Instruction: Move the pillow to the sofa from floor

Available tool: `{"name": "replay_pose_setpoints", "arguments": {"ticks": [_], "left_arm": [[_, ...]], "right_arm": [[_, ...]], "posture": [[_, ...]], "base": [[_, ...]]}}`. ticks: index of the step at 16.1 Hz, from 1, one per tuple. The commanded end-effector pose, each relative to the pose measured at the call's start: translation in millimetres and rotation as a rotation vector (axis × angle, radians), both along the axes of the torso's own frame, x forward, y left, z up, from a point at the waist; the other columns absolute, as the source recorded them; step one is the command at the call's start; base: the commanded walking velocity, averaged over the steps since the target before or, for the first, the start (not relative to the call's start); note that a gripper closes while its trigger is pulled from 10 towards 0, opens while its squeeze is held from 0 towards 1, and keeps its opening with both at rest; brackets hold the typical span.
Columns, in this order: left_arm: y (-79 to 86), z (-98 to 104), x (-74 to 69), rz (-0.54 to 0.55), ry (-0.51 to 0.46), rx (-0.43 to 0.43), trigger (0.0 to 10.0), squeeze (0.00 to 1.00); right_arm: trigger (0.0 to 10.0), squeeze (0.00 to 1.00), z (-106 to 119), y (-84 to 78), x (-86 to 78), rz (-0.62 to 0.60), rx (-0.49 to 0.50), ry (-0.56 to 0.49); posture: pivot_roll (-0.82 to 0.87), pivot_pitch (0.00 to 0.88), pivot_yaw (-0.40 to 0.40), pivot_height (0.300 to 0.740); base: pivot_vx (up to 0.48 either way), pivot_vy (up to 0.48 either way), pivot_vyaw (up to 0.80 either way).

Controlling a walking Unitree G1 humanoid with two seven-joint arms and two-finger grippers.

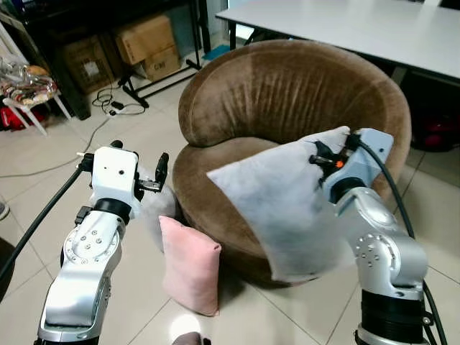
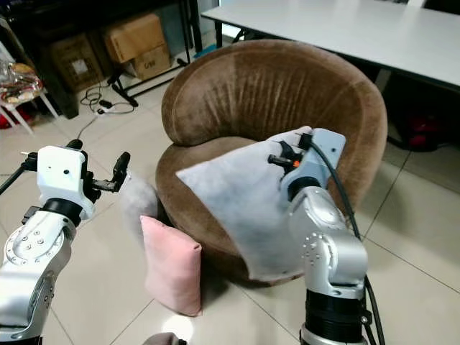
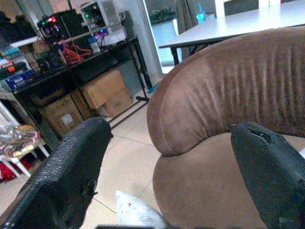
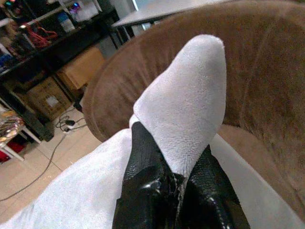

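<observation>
The right gripper (image 4: pixel 178 179) was clenched on one corner of the grey pillow (image 1: pixel 277 205), which hung slanted over the front edge of the brown sofa (image 1: pixel 287 93), seat directly beneath and beyond. The left gripper (image 1: pixel 147 178) stood spread and empty beside the sofa's left flank.

The pale grey pillow (image 1: pixel 277 208) hangs from my right gripper (image 4: pixel 177 183), one corner pinched tight between its fingers. It drapes tilted over the front edge of the round brown velvet sofa (image 1: pixel 287 93), its lower end hanging past the seat, possibly resting on the rim, though I can't tell.
</observation>
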State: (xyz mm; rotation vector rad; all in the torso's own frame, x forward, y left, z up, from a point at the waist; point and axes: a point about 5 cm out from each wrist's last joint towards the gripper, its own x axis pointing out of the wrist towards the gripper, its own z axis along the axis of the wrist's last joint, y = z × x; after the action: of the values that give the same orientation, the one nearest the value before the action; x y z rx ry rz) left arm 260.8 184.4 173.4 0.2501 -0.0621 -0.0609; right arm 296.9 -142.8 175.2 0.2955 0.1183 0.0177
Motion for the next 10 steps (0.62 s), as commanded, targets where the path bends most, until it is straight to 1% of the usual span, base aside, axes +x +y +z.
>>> {"name": "replay_pose_setpoints", "arguments": {"ticks": [1, 2, 3, 4, 8, 10], "left_arm": [[0.4, -1.7, 0.3, 0.005, 0.004, 0.014, 10.0, 0.0], [0.0, -1.5, 0.3, 0.003, 0.003, 0.015, 10.0, 0.0], [-0.2, -1.6, 0.1, 0.0, 0.001, 0.018, 10.0, 0.0], [-0.5, -1.5, 0.1, -0.002, -0.001, 0.02, 10.0, 0.0], [-1.2, -0.4, -0.4, -0.012, -0.005, 0.031, 10.0, 0.0], [-1.4, -1.3, -0.1, -0.01, 0.0, 0.0, 10.0, 0.0]], "right_arm": [[10.0, 0.0, 13.8, 2.3, -2.1, 0.018, -0.025, -0.088], [10.0, 0.0, 12.7, 3.7, -2.6, 0.024, -0.034, -0.084], [10.0, 0.0, 10.3, 6.1, -3.1, 0.026, -0.075, -0.073], [10.0, 0.0, 9.7, 7.5, -3.4, 0.022, -0.092, -0.077], [10.0, 0.0, 12.3, 7.8, -4.0, 0.029, -0.059, -0.109], [10.0, 0.0, 13.8, 10.3, -5.0, 0.055, -0.048, -0.126]], "posture": [[-0.1, 0.0, 0.076, 0.74], [-0.1, 0.0, 0.077, 0.74], [-0.1, 0.0, 0.078, 0.74], [-0.1, 0.0, 0.078, 0.74], [-0.09, 0.0, 0.081, 0.74], [-0.09, 0.0, 0.082, 0.74]], "base": [[0.0, -0.345, 0.0], [0.0, -0.341, 0.0], [0.0, -0.349, 0.0], [0.0, -0.352, 0.0], [0.0, -0.351, 0.0], [0.0, 0.0, 0.0]]}}
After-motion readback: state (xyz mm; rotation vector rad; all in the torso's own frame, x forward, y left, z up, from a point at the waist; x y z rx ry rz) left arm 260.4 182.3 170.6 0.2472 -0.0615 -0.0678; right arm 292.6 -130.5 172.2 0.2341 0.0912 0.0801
